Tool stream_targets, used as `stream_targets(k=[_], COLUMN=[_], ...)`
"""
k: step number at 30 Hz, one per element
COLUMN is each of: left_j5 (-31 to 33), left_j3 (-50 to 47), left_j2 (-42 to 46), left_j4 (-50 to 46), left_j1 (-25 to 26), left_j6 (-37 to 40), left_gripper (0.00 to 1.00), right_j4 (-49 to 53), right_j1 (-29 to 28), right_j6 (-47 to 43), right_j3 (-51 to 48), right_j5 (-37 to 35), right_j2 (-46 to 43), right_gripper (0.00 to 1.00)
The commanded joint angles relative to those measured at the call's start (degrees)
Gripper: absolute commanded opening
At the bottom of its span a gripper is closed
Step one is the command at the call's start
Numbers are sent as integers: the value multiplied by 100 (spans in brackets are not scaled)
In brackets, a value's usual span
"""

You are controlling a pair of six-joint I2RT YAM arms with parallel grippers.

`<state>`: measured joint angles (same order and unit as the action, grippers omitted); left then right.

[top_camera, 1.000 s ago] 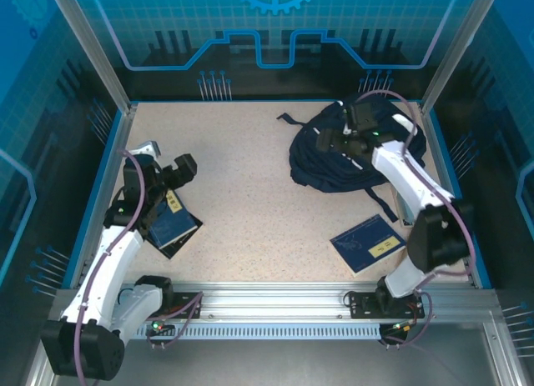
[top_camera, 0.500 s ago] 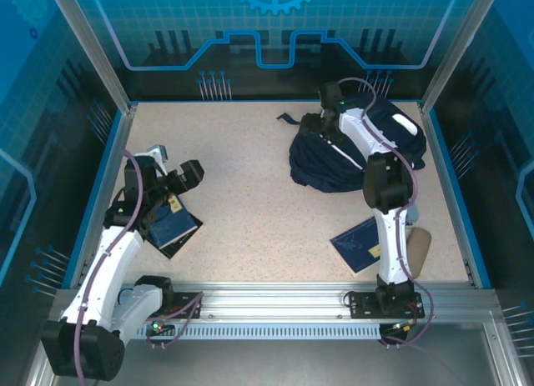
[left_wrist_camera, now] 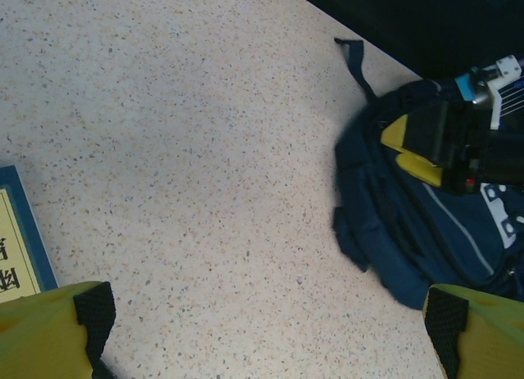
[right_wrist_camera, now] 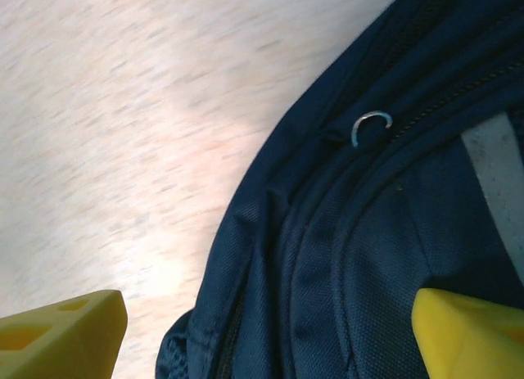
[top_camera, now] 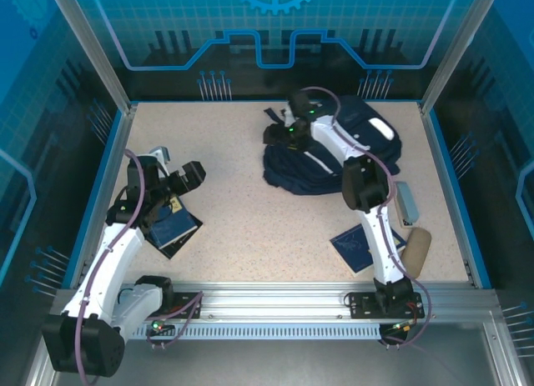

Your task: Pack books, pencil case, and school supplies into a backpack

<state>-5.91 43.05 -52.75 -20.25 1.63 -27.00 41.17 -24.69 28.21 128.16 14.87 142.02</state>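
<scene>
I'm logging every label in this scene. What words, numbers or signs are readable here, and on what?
Book by the left arm: yellow label with dark printed characters, cut off at the left wrist view's edge; not readable.
Book by the right arm: cover markings too small to read.
Backpack: white patch with dots; no words legible.

I see the navy backpack (top_camera: pixel 294 164) slumped flat near the tabletop's far edge, right of centre. One dark-blue book (top_camera: pixel 173 228) lies by the left edge, and a second book (top_camera: pixel 354 248) lies flat toward the near right corner.
</scene>
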Motion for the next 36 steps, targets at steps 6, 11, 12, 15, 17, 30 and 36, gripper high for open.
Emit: stream_targets(k=[6, 11, 12, 15, 17, 30, 36], left_j5=[-358, -834, -912, -1013, -988, -322, -353], left_j3=[-108, -51, -17, 145, 292, 1140, 1583], left_j2=[76, -108, -188, -495, -741, -2690, -3856], left_j4=[124, 205, 219, 208, 198, 979, 1366], left_j1=[25, 156, 223, 552, 839, 2629, 2867], left_j6=[-222, -197, -184, -81, 12, -1041, -1444], left_gripper=[99, 99, 99, 99, 99, 93, 90], right_j4=[291, 264, 225, -13, -185, -993, -1191], right_j1=[-794, -662, -607, -364, -110, 1525, 1579], right_j6=[220, 214, 267, 490, 714, 1192, 1085], right_j3=[217, -605, -962, -2275, -3189, -5998, -5647], right_j5=[1291, 498, 259, -364, -647, -369, -248], right_j2=[-110, -1546, -1901, -2896, -3499, -4436, -3762], right_gripper=[91, 91, 91, 91, 91, 88, 77])
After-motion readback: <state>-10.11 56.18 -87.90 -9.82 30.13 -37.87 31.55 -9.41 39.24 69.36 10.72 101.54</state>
